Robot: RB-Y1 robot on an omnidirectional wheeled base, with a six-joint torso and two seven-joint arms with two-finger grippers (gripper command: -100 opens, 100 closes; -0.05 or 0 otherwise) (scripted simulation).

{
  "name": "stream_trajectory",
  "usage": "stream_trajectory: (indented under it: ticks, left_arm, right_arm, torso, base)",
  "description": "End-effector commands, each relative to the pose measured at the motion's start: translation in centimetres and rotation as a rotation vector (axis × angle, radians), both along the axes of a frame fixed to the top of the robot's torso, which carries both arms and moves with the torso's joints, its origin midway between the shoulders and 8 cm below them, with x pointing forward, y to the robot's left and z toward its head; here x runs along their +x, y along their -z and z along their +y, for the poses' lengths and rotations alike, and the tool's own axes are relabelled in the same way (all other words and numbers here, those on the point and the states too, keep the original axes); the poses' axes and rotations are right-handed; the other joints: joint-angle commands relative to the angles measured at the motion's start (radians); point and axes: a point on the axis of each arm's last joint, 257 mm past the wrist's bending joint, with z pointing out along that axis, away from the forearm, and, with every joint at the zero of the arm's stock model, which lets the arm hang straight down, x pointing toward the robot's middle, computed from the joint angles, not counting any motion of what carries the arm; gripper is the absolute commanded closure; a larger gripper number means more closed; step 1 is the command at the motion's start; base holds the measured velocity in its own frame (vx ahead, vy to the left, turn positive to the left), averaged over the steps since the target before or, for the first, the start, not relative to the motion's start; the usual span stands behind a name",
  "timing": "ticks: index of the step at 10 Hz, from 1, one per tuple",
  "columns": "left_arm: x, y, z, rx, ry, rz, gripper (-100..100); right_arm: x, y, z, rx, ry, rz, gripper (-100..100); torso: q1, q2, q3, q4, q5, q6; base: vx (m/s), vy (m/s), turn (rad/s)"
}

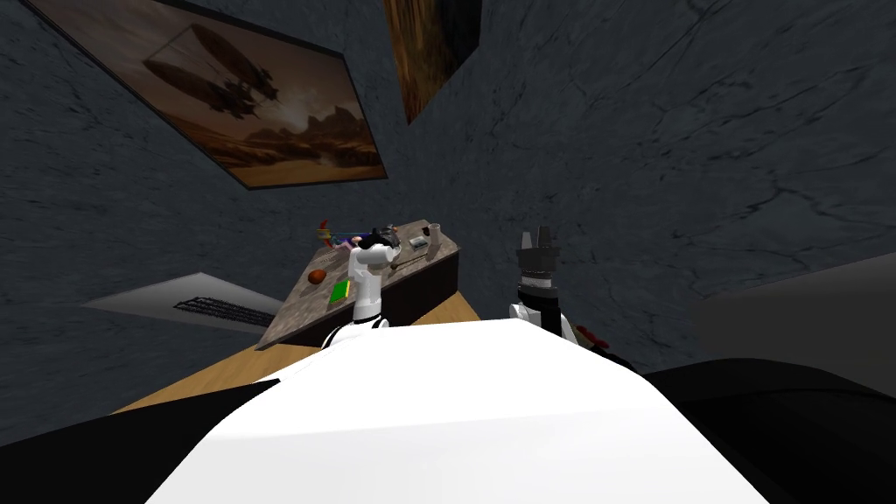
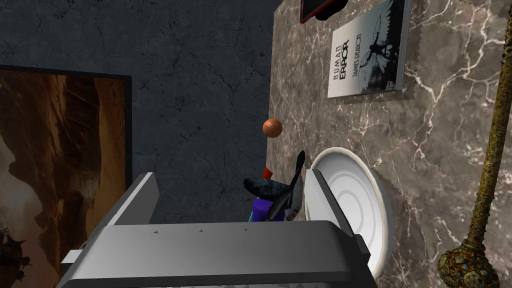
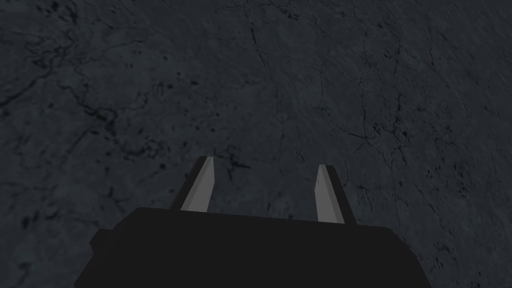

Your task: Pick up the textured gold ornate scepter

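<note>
The gold ornate scepter (image 2: 495,150) lies on the brown marble tabletop (image 2: 440,125), its jewelled knob (image 2: 465,265) nearest my hand. My left gripper (image 2: 230,175) is open, with nothing between its fingers (image 2: 142,195). The scepter lies off to one side of it, beyond a white plate (image 2: 360,200) that sits beside one finger. In the head view my left gripper (image 1: 382,236) reaches over the table (image 1: 367,297). My right gripper (image 1: 538,241) is raised to the right of the table and stands open (image 3: 265,167), holding nothing.
On the table are also a book (image 2: 370,50), an orange ball (image 2: 272,128), a purple and black object (image 2: 275,195) near the plate, and a green item (image 1: 338,293). A dark wall with a framed picture (image 1: 236,96) stands behind the table.
</note>
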Motion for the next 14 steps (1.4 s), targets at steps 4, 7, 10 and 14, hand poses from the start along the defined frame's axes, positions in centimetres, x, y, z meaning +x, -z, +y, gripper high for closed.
stream_trajectory:
  ticks: [4, 7, 10, 14]
  left_arm:
    - [0.8, 4.0, -0.9, -0.068, 0.007, 0.161, -100]
    - [0.7, 6.1, -1.4, -0.098, 0.006, 0.257, -100]
    - [0.3, 8.7, -1.8, -0.127, 0.001, 0.361, -100]
    - [-1.0, 11.8, -2.1, -0.153, -0.012, 0.501, -100]
  right_arm:
    - [0.0, 0.0, 0.0, 0.000, 0.000, 0.000, 0]
    - [0.0, 0.0, 0.0, 0.000, 0.000, 0.000, 0]
    - [0.0, 0.0, 0.0, 0.000, 0.000, 0.000, 0]
    - [0.0, 0.0, 0.0, 0.000, 0.000, 0.000, 0]
  torso:
    - [0.000, 0.000, 0.000, 0.000, 0.000, 0.000]
    - [0.000, 0.000, 0.000, 0.000, 0.000, 0.000]
    - [0.000, 0.000, 0.000, 0.000, 0.000, 0.000]
    - [0.001, -0.003, -0.002, -0.001, 0.000, 0.000]
  base:
    - [0.030, -0.006, 0.026]
    - [0.033, -0.003, 0.019]
    - [0.037, -0.004, 0.013]
    - [0.050, 0.001, 0.012]
